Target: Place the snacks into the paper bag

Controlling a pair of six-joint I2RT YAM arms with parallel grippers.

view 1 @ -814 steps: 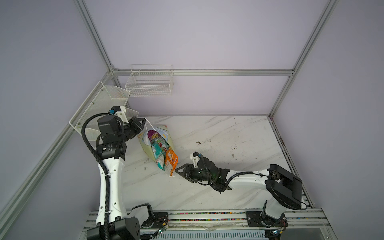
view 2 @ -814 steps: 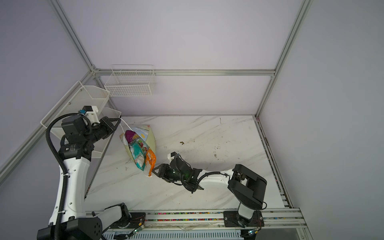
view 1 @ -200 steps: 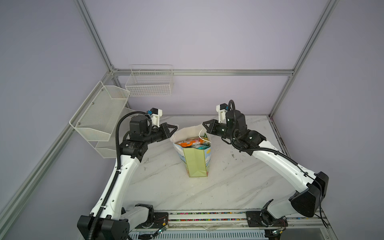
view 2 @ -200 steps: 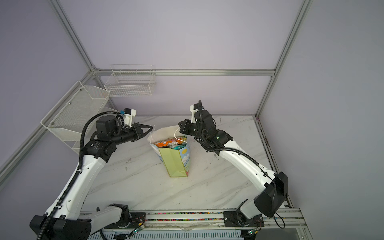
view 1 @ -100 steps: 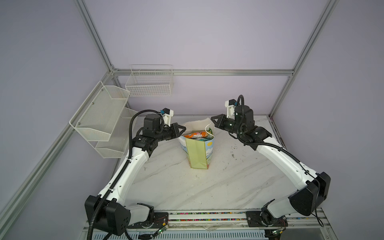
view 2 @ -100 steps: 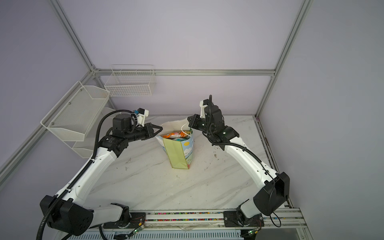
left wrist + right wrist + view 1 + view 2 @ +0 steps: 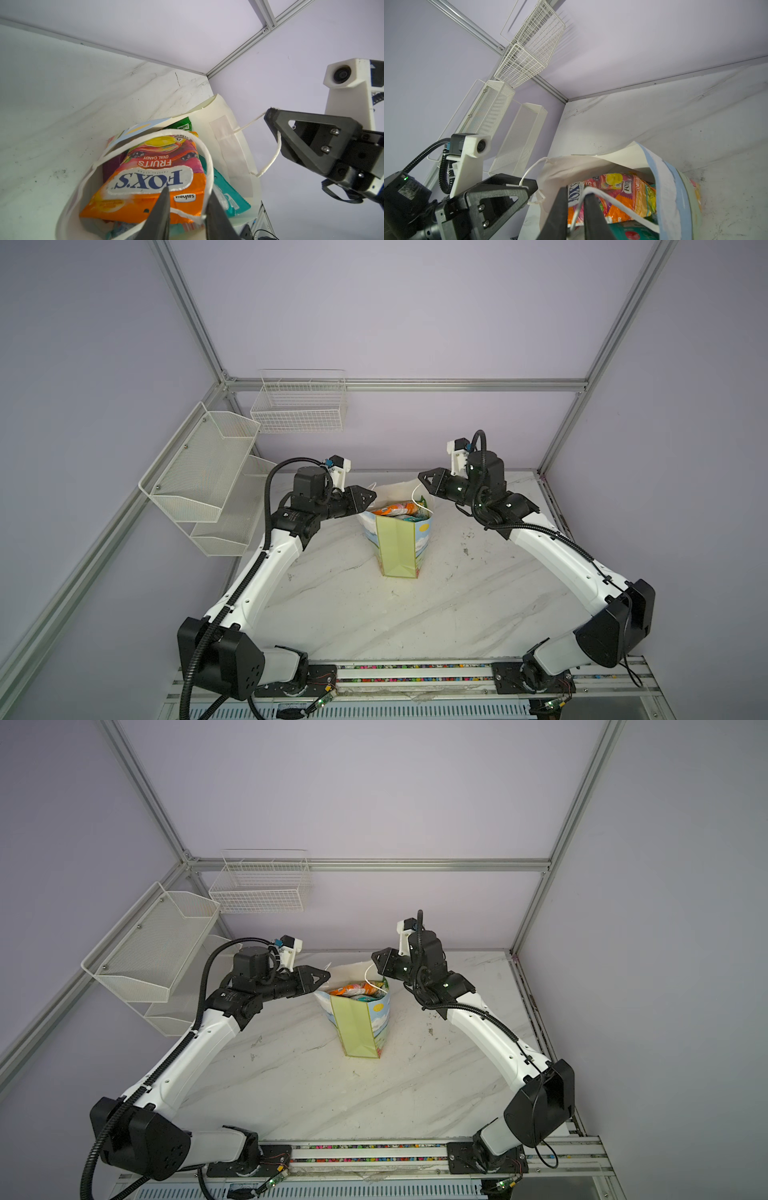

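The paper bag [image 7: 401,549] [image 7: 359,1029] is standing upright with its mouth open on the marble tabletop [image 7: 374,614] in both top views. The snacks are sitting inside the paper bag. The orange packet [image 7: 149,182] marked FOX'S is lying uppermost, a teal packet [image 7: 226,197] is showing beside and beneath it, and a green packet [image 7: 180,125] is peeking out against the bag's far wall. A purple packet [image 7: 112,166] is tucked under the orange packet's edge. The left gripper [image 7: 371,499] is hovering at the rim of the paper bag on its left side, level with the mouth. In the left wrist view its jaws are standing apart, released, with the left cord handle [image 7: 209,158] looping loosely around them and crossing the gap unpinched. The right gripper [image 7: 420,478] is hovering just above the rim on the opposite side of the paper bag. In the right wrist view its jaws are standing narrowly parted, and the right cord handle [image 7: 612,202] is draping over one fingertip rather than being clamped. A wire basket [image 7: 299,406] and mesh shelves [image 7: 199,468] are hanging on the walls well behind and to the left of the paper bag
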